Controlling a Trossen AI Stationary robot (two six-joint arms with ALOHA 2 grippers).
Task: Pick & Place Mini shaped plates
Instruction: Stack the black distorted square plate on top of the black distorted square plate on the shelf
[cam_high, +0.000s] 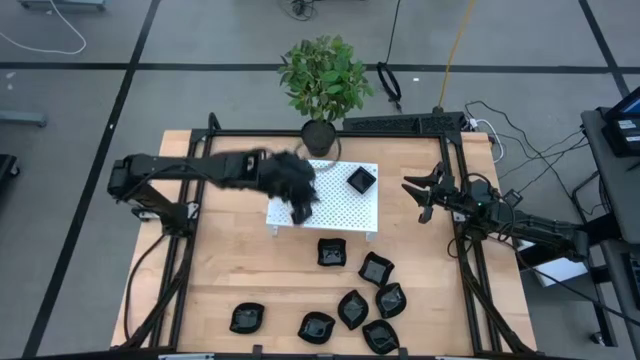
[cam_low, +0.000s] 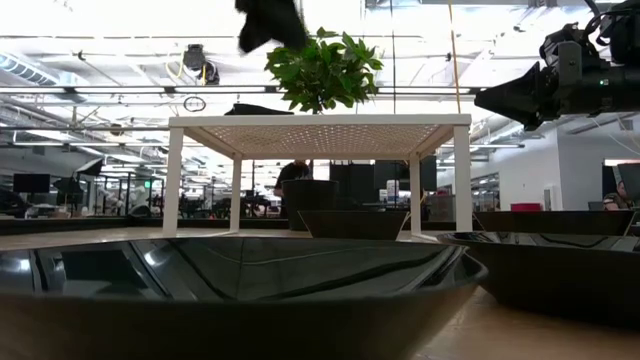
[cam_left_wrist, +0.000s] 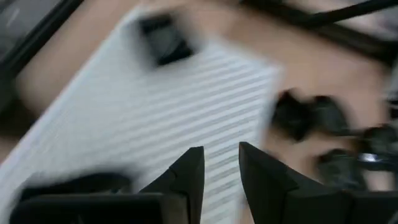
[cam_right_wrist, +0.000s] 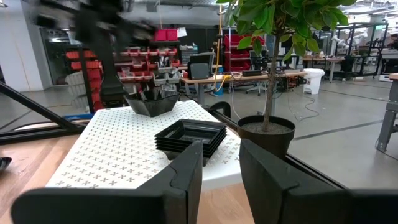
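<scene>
here the left gripper (cam_high: 297, 205) is seen above the left part of the white platform (cam_high: 340, 212), its fingers (cam_left_wrist: 186, 177) narrowly parted and holding nothing. a stack of square black plates (cam_high: 360, 179) is set on the platform's right rear corner — seven more plates (cam_high: 371, 300) are scattered on the table (cam_high: 220, 270) in front. the right gripper (cam_high: 418, 190) is parked beside the platform, narrowly parted.

Free room on the raised platform

The white perforated rectangular platform (cam_high: 345, 208) is bare at its middle; a stack of square black dishes (cam_high: 361, 180) and a potted green plant (cam_high: 322, 85) crowd its far edge.
</scene>
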